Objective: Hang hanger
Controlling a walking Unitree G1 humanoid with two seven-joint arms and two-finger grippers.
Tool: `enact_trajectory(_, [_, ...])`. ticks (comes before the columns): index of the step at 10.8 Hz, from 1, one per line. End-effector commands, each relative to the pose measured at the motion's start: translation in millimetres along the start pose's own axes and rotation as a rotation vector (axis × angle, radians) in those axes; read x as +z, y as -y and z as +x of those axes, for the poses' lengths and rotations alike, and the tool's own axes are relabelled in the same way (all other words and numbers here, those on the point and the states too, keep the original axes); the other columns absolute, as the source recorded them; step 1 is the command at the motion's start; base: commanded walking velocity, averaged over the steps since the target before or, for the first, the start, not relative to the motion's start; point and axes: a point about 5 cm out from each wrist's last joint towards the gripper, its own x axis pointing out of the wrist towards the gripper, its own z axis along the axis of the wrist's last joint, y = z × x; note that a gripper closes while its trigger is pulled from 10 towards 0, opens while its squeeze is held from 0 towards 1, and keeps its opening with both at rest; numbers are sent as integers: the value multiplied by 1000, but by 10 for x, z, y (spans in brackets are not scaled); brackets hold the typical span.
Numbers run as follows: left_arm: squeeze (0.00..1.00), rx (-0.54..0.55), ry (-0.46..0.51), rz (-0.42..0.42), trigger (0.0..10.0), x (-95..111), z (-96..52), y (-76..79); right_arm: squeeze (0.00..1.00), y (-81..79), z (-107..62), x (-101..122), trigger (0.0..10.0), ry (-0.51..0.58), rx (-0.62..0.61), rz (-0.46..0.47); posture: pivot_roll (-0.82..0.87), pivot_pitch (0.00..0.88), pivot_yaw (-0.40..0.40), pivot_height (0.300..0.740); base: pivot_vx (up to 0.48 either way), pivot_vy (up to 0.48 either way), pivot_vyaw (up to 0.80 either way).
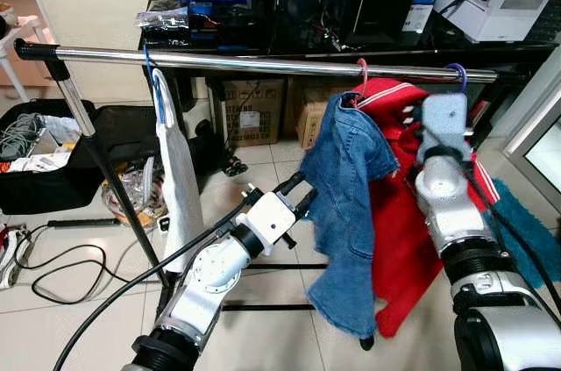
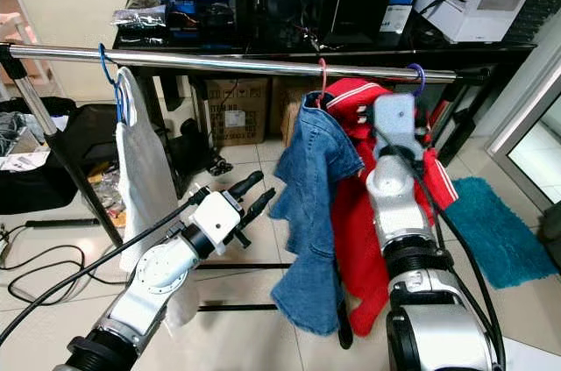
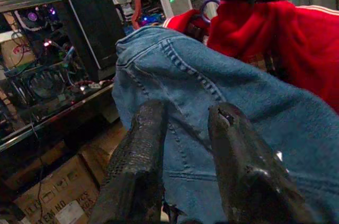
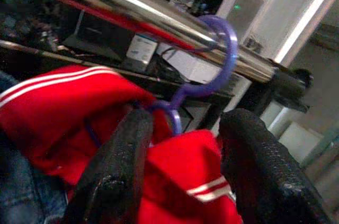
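A chrome rail (image 1: 263, 63) runs across in front of me. On it hang a blue hanger (image 1: 156, 82) with a white garment (image 1: 180, 196), a pink hanger hook (image 1: 362, 68) carrying a denim jacket (image 1: 346, 204), and a purple hanger hook (image 4: 225, 57) carrying a red jacket (image 1: 399, 239). My right gripper (image 4: 188, 121) is raised to the rail, open, with the purple hanger's neck between its fingers. My left gripper (image 1: 301, 193) is open and empty, held just left of the denim jacket.
The rack's slanted leg (image 1: 105, 178) and its floor bars (image 1: 263, 305) lie ahead at left. An open black suitcase (image 1: 53, 169) and cables (image 1: 53, 266) are on the floor at left. Cardboard boxes (image 1: 250, 112) sit under a dark desk. A teal rug (image 1: 530, 226) lies at right.
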Motion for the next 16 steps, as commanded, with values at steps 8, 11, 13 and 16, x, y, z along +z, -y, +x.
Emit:
enact_trajectory(8, [0, -38, 13, 17, 10000, 18, 18, 61, 0, 32, -28, 79, 10000, 173, 335, -341, 148, 42, -85, 740, 0, 0, 0])
enact_trajectory(11, [0, -77, 14, 64, 10000, 27, 21, 87, 0, 273, 51, -64, 10000, 84, 242, -503, 145, 43, -84, 740, 0, 0, 0])
enact_trajectory(13, [0, -129, 38, 190, 10000, 97, 52, 35, 0, 349, 69, -119, 10000, 66, 260, -603, 148, 39, -80, 740, 0, 0, 0])
enact_trajectory(16, [0, -138, 51, 214, 10000, 126, 58, 9, 0, 315, -10, -71, 10000, 95, 371, -581, 144, 38, -72, 740, 0, 0, 0])
